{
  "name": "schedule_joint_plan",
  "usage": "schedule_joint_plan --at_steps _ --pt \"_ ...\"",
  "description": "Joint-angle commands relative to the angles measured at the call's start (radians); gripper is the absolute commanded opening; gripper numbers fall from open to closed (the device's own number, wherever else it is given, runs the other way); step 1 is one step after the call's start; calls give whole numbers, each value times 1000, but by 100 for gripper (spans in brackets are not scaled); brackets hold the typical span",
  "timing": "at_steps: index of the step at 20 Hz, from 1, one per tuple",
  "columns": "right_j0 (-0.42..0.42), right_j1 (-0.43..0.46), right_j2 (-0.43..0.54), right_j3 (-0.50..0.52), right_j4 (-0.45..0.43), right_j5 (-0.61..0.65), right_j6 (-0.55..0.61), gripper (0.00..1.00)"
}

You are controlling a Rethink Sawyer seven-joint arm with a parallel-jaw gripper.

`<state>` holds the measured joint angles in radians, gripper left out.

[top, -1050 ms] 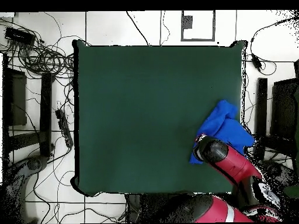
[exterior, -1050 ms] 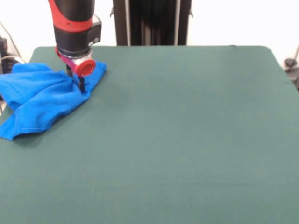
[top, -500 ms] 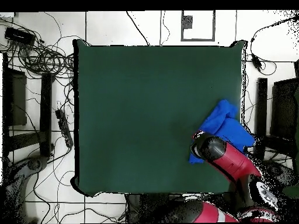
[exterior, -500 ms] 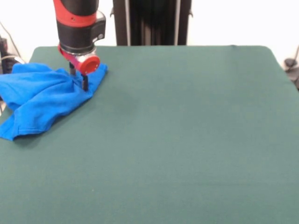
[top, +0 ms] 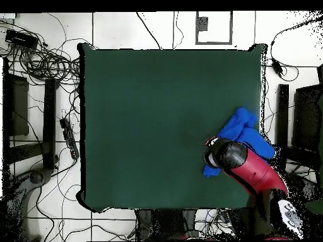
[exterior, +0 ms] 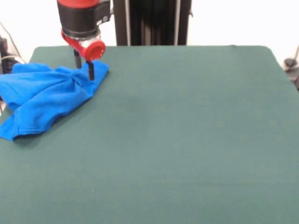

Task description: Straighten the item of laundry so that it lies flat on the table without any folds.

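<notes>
The item of laundry (exterior: 44, 95), a royal-blue shirt, lies crumpled at the far left corner of the green table (exterior: 187, 130), and part of it hangs past the table's left edge. Its folds run together at my gripper (exterior: 84, 67), which stands over the shirt's right end. The fingers are open above the cloth there. In the overhead view the shirt (top: 245, 131) shows at the table's (top: 151, 120) right edge. The red arm (top: 243, 167) covers part of it and hides the gripper.
Cables and black stands (top: 38, 94) lie on the floor around the table. A black pedestal column (exterior: 152, 21) rises behind the table's far edge.
The gripper has risen and shifted slightly right. The shirt lies about where it was.
</notes>
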<state>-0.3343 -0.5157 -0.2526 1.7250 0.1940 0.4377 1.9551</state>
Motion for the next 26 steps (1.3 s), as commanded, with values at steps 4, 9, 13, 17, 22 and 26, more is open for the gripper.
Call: schedule_joint_plan --at_steps 4,9,13,17,22,26 --pt "20 -2 58 -68 56 134 187 100" --pt "-18 114 84 -140 32 10 155 100" --pt "-35 164 106 -171 31 -69 156 100" --pt "-47 228 125 -219 40 -134 163 100" --pt "-45 236 156 -215 81 -152 199 100" --pt "-17 196 161 -190 138 -114 254 100"
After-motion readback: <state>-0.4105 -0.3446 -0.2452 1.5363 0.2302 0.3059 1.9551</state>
